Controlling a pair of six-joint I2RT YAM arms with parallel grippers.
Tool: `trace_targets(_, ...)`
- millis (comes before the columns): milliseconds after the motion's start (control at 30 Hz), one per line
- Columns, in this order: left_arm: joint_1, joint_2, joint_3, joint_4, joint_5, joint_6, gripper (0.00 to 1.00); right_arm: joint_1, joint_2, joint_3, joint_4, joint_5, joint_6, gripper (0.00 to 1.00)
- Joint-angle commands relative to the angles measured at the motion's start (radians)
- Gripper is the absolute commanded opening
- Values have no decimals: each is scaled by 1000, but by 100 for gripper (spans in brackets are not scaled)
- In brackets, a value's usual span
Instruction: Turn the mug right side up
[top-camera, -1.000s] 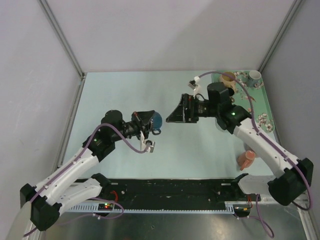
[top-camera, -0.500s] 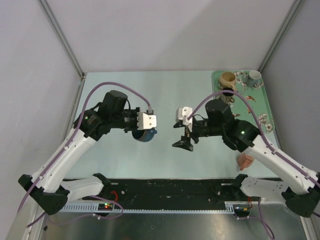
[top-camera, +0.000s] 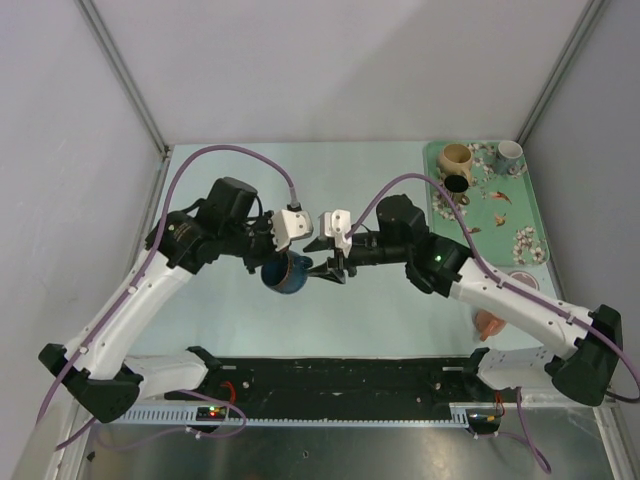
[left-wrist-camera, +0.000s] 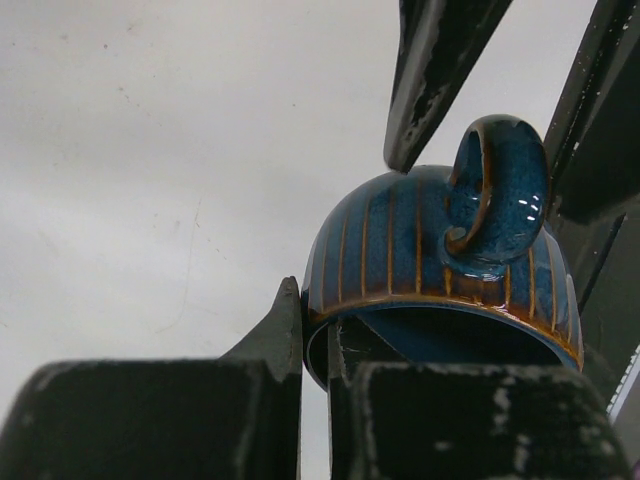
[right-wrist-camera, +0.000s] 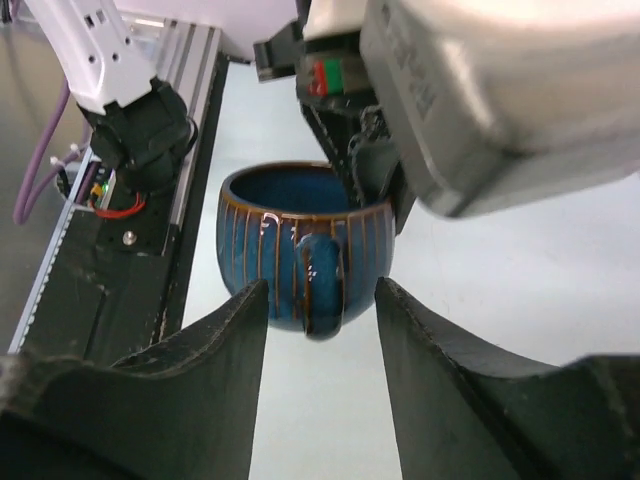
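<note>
Within left fingers (right-wrist-camera: 370, 178), mug (right-wrist-camera: 298, 255) upright; handle toward right gripper (top-camera: 322, 270)

Mug (left-wrist-camera: 420, 245) rim, seemingly, behind left gripper (left-wrist-camera: 316, 335)

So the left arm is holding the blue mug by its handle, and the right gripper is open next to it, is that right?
Not quite. The left gripper holds the blue mug by its rim, one finger inside and one outside, not by the handle. The left wrist view shows this. The right gripper is indeed open, with a finger on either side of the handle.
</note>
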Motion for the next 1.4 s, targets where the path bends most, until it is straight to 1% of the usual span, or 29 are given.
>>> trace_targets(0,-1,-7,47,19,3,-48,0,4,24,12,182,-52,92,49)
trace_targets(33,-2,-5,49,19,-1,-46,0,4,28,12,188,-54,98,46)
trace_targets(133,-2,-1,61,19,-9,-38,0,3,45,23,161,-54,103,43)
trace_targets(200,-2,0,67,18,-13,-32,0,-1,53,33,123,-56,104,40)
trace_targets(300,-2,3,73,19,-22,-21,0,-5,69,59,56,-60,96,31)
trace_targets(400,-3,7,80,19,-28,-11,0,-12,92,97,-35,-46,71,28)
trace_targets(433,-6,8,80,19,-34,-5,0,-14,100,111,-61,-41,67,25)
trace_targets(500,-10,11,77,20,-54,6,0,-18,109,130,-87,-32,68,9)
trace_targets(533,-12,14,76,19,-58,7,0,-17,112,134,-90,-28,72,4)
trace_targets(600,-12,17,79,19,-60,7,0,-17,118,139,-105,-20,70,1)
trace_targets(633,-13,19,85,20,-60,5,6,-18,120,141,-120,-11,66,1)
trace_targets(667,-11,20,89,20,-63,3,17,-19,121,141,-134,3,61,0)
trace_targets(700,-7,21,94,20,-63,2,32,-22,121,140,-156,15,57,0)
trace_targets(767,1,17,96,20,-62,5,55,-38,116,126,-180,38,54,0)
trace_targets(867,8,14,101,21,-68,18,77,-56,101,85,-178,57,57,0)
trace_targets(900,9,15,104,20,-70,24,82,-62,95,72,-174,60,61,0)
trace_targets(1000,11,14,109,20,-75,35,87,-79,86,38,-177,86,75,0)
trace_targets(1067,11,14,112,21,-87,39,93,-104,74,18,-180,122,93,0)
trace_targets(1133,13,12,114,25,-107,39,98,-163,52,-11,-164,139,128,0)
trace_targets(1233,24,8,120,48,-138,20,99,-295,6,-84,-116,129,176,0)
trace_targets(1367,43,6,143,86,-153,-15,100,-429,-58,-154,-88,137,175,0)
